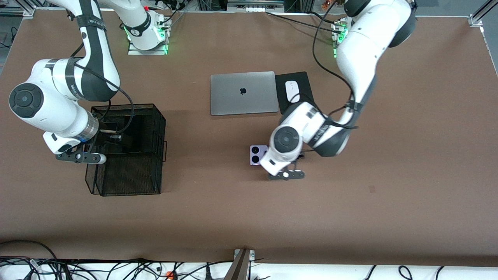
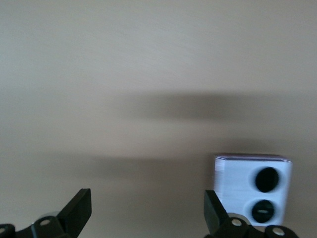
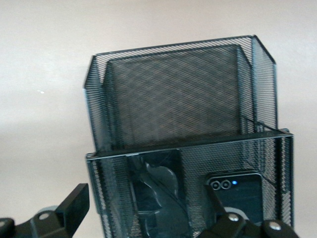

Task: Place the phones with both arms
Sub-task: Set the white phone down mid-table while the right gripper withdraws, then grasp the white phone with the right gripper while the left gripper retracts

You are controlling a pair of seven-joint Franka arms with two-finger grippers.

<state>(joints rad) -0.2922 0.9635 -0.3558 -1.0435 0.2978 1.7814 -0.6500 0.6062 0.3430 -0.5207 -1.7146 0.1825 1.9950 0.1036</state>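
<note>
The one clear sign is a dark apple-shaped logo in the middle of the closed lid of the silver laptop (image 1: 242,93), which lies near the middle of the bench. The black band (image 1: 72,84) on the right arm carries pale lettering, too small to read. No other words or numbers are legible.
</note>
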